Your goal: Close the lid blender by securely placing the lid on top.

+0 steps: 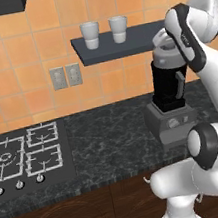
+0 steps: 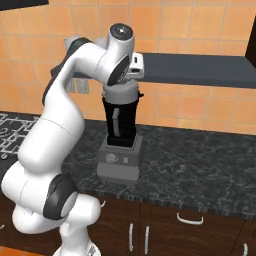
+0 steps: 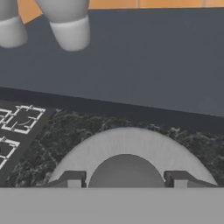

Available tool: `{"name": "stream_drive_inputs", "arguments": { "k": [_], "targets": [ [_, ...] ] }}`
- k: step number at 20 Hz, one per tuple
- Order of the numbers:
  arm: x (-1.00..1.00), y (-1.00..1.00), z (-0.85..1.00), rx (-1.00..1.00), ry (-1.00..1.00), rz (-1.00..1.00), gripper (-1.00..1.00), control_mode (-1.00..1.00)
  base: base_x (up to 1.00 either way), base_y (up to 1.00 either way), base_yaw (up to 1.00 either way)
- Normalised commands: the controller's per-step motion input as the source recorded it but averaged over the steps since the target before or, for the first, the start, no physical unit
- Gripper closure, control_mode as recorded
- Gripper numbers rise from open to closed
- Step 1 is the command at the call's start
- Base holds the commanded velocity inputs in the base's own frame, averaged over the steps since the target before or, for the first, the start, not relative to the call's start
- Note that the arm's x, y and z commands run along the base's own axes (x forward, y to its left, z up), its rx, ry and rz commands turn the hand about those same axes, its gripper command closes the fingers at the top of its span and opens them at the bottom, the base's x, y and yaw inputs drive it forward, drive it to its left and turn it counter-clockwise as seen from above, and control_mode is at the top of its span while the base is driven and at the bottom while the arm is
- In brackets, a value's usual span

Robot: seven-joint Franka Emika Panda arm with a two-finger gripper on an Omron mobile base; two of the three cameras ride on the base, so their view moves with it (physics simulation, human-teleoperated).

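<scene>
The lid (image 3: pixel 127 151) sits atop the blender (image 2: pixel 120 135) on the table (image 1: pixel 110 131), directly below the end effector (image 3: pixel 127 180), whose fingers straddle its central knob, spread apart; pressing straight down would seat it

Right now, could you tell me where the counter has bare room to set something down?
The dark counter is bare between the stove and the blender, and again to the blender's right, seen in the right base view. It is crowded at the jar top, where the gripper meets the lid.
</scene>
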Motion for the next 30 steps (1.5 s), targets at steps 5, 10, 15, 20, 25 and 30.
{"name": "stream_drive_inputs", "arguments": {
  "k": [5,10,15,20,25,30],
  "targets": [
    [0.04,0.0,0.0,0.0,0.0,0.0,1.0,-1.0,0.0,0.0,0.0],
    [0.0,0.0,-0.02,0.0,0.01,-0.03,-1.0,-1.0,0.0,0.0,0.0],
    [-0.01,-0.04,0.2,0.0,0.01,-0.06,-1.0,-1.0,0.0,0.0,0.0],
    [-0.07,-0.01,0.7,0.0,0.02,-0.1,-1.0,-1.0,0.0,0.0,0.0],
    [-0.75,0.06,0.46,-0.01,0.01,-0.13,-1.0,-1.0,0.0,0.0,0.0],
    [-1.0,0.77,-0.41,-0.13,0.0,-0.15,-1.0,-1.0,0.0,0.0,0.0]
  ]
}}
